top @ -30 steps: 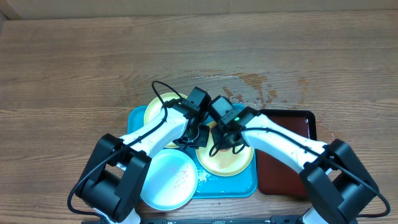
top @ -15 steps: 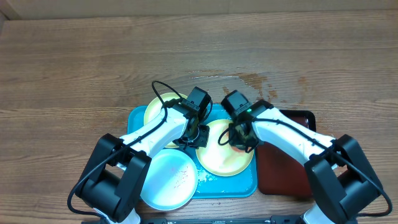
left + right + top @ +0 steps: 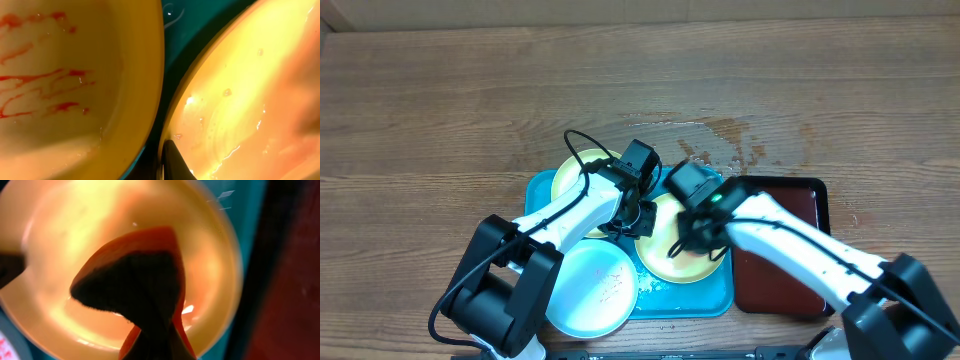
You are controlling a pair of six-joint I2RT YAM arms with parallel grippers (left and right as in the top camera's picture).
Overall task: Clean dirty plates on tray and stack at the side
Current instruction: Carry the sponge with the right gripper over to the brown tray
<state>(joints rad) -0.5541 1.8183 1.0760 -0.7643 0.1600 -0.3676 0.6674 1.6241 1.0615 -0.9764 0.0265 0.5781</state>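
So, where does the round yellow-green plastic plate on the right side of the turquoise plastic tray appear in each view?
Overhead: the right yellow-green plate is low in the centre, partly under the right arm.
Left wrist: it fills the right half.
Right wrist: it fills the left and centre, behind the orange sponge.
Shared landmark: the turquoise tray, which shows beside the plate in all three.

Overhead straight down, both wrist views close above same plate
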